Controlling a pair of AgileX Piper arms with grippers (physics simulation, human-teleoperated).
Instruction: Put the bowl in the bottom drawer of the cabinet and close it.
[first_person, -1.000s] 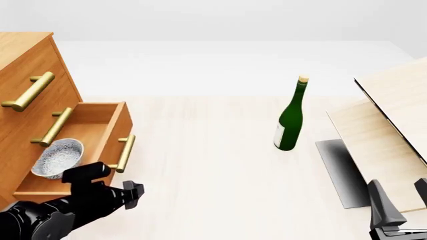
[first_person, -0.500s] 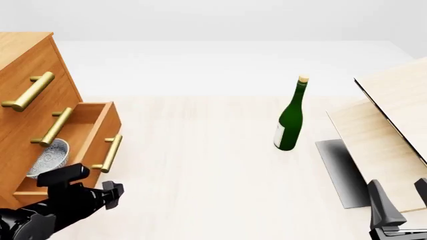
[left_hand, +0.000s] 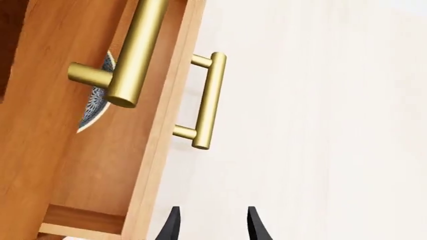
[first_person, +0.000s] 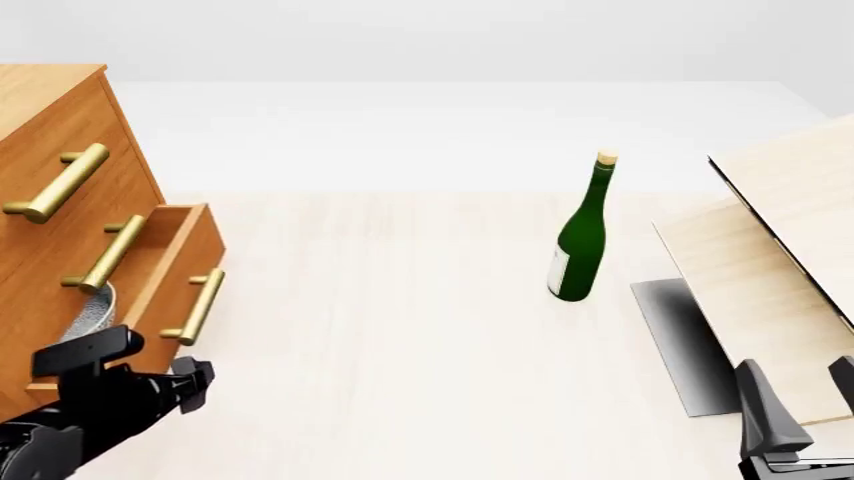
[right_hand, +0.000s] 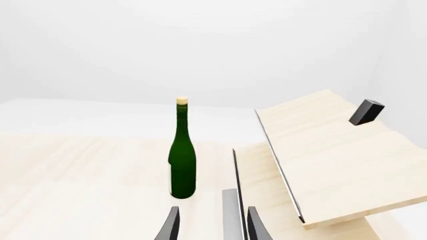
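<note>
The orange-brown cabinet (first_person: 54, 130) stands at the far left. Its bottom drawer (first_person: 171, 275) is pulled out only a short way, brass handle (first_person: 195, 307) facing the table. Inside it sits the speckled bowl (first_person: 92, 303), mostly hidden under the middle drawer; a sliver of the bowl (left_hand: 95, 97) shows in the left wrist view. My left gripper (first_person: 140, 366) is open and empty just in front of the drawer front (left_hand: 160, 150), below its handle (left_hand: 208, 100); I cannot tell if it touches. My right gripper (first_person: 805, 400) rests open at the near right, holding nothing.
A green wine bottle (first_person: 581, 235) stands upright right of centre, also ahead of the right gripper as the bottle (right_hand: 182, 155). A tilted pale wood panel (first_person: 787, 240) with a black edge and a grey pad (first_person: 681, 340) fill the right side.
The bottom drawer has slid leftward into the cabinet, hiding most of the bowl. My left gripper moved left along with the drawer front. The right arm stayed still.
</note>
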